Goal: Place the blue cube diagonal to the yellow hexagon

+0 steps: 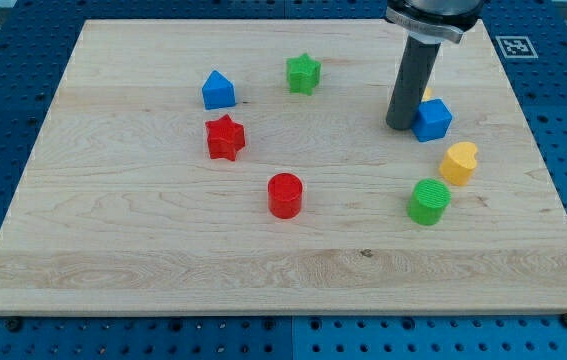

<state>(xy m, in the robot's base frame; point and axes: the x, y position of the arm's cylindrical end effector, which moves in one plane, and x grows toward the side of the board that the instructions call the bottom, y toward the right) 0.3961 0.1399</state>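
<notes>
My tip (401, 126) rests on the board at the view's upper right, touching the left side of the blue cube (433, 120). Just above the cube, a sliver of a yellow block (427, 93) shows; the rod and the cube hide most of it, so its shape cannot be made out. The cube sits directly below and against that yellow block.
A yellow heart (458, 162) lies below and right of the cube, with a green cylinder (429, 201) below it. A red cylinder (285, 195), a red star (225, 137), a blue triangle (218, 90) and a green star (303, 73) lie to the left on the wooden board (163, 260).
</notes>
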